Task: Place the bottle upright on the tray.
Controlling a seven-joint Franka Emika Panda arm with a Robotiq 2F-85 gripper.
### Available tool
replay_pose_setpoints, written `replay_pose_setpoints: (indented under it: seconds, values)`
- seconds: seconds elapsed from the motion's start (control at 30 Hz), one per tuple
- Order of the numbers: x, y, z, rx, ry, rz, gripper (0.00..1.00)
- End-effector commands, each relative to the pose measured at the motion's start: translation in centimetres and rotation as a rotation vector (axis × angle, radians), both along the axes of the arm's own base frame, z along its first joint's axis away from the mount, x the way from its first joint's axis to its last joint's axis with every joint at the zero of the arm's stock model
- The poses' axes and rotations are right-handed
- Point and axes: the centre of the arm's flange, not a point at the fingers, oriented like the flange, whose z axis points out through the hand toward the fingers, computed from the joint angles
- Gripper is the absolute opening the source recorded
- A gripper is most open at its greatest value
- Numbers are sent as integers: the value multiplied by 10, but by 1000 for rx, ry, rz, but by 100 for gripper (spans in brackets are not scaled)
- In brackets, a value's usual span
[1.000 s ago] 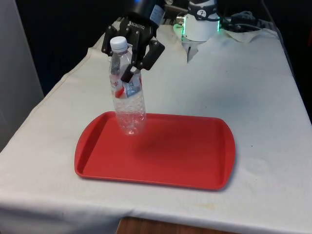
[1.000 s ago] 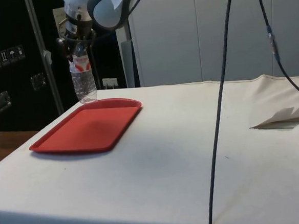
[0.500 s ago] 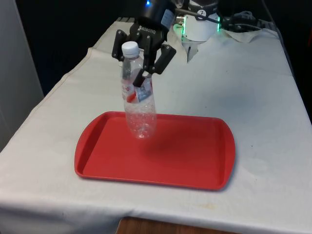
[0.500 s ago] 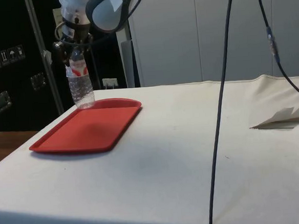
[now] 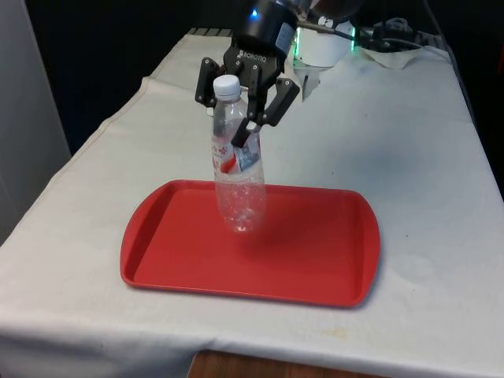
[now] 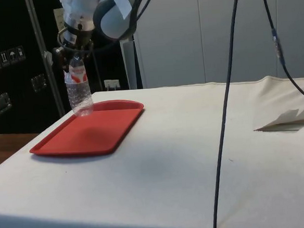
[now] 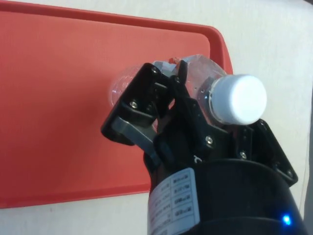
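One clear plastic bottle (image 5: 238,169) with a white screw cap and a red-and-white label, clamped just below the neck between the jaws of the black two-finger gripper (image 5: 241,118), hanging over a spot slightly left of the middle of the flat red plastic tray (image 5: 315,260) with raised rim; base close above the tray floor in the front view, though contact hard to judge there, and in the side view the bottle (image 6: 78,90) apparently just clear of the tray (image 6: 90,131), or barely touching it. Slightly tilted, cap toward the left, base toward the right. Judged step: carry finished or nearly so, lowering in hand, release not yet done. Next move probably calls for righting the tilt, easing straight down until the base sits flat on the red floor well inside the rim, then opening the jaws without nudging the light, empty-looking bottle over. Writing: white lettering on the gripper body, seemingly "ROBOTIQ"; print on the bottle label too small to read; a white sticker with small unreadable text on the gripper (image 7: 181,129) in the wrist view
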Motion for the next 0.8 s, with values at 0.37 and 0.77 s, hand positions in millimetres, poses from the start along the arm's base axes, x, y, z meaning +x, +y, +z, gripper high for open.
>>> replay_pose_setpoints:
  seconds: [0.37,0.77]
  values:
    - [-1,2,-5,3,-15,14,31]
    - [1,5,-19,-18,-2,21,31]
